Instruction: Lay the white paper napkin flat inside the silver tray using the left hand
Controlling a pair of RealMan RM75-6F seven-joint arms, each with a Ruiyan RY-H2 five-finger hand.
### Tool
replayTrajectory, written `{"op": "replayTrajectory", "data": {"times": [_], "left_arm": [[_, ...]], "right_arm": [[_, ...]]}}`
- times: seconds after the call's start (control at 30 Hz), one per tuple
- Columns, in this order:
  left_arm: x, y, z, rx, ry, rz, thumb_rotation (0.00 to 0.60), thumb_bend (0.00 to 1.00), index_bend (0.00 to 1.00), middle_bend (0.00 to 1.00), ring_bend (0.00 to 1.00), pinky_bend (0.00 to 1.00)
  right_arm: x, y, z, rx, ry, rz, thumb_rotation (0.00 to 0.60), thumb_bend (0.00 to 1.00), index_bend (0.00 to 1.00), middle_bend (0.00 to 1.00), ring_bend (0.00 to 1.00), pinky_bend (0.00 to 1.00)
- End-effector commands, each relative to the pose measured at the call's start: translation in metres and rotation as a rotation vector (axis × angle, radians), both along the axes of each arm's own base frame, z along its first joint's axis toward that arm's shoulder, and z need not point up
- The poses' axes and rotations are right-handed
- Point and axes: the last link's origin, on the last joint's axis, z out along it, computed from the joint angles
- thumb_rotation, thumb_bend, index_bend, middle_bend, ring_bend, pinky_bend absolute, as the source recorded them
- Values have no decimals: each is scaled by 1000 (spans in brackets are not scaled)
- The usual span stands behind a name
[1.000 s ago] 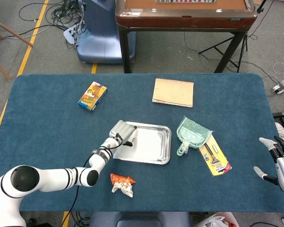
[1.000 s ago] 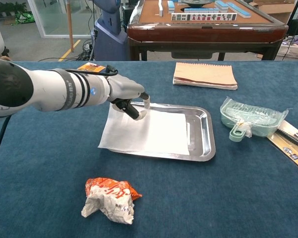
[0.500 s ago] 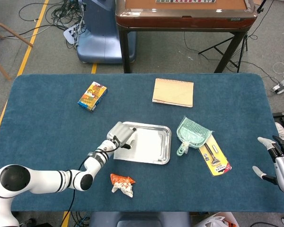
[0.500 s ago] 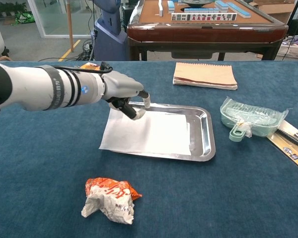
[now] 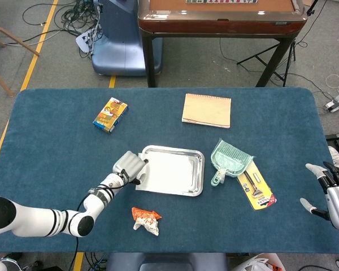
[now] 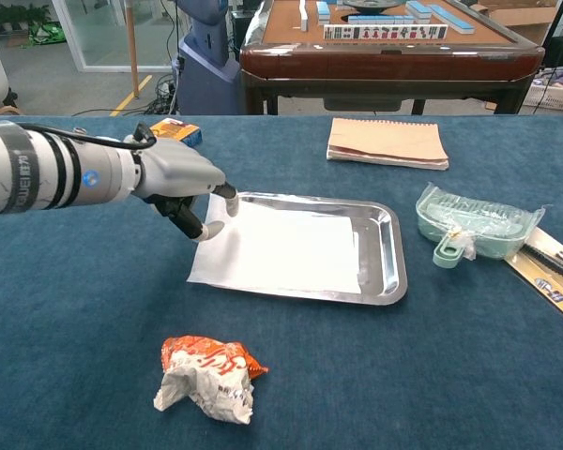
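We see the white paper napkin (image 6: 280,249) lying flat and unfolded, a plain square sheet spread across the bed of the silver tray (image 6: 386,246). Its nine-o'clock edge runs out over the tray's rim onto the blue cloth, while toward three o'clock a strip of bare metal shows. The tray is a shallow, shiny rectangle with rounded corners, sitting level near the middle of the table.

A white napkin (image 6: 280,249) is being shown against a shiny silver tray (image 6: 390,255) on dark teal-blue table (image 6: 450,356) felt. A crumpled orange-and-white wrapper (image 6: 206,377), a pale mint-green dustpan (image 6: 471,223), a tan notebook (image 6: 387,141) and a yellow-and-blue printed box (image 5: 110,114) are being displayed. Grey is being seen on the left hand (image 6: 178,180).
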Motion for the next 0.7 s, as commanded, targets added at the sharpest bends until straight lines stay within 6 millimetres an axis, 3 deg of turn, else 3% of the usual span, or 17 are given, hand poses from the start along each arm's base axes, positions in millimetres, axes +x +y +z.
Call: {"op": "replayTrajectory", "data": {"times": [0.03, 0.7], "left_arm": [[-1, -1, -2, -5, 2, 0, 225, 474, 217, 1000, 1000, 1000], [0, 4, -23, -21, 12, 9, 250, 474, 217, 1000, 1000, 1000]], "right_arm": [[0, 0, 0, 0, -1, 0, 600, 159, 205, 255, 115, 171], [-2, 5, 4, -16, 0, -8, 600, 159, 204, 255, 115, 171]]}}
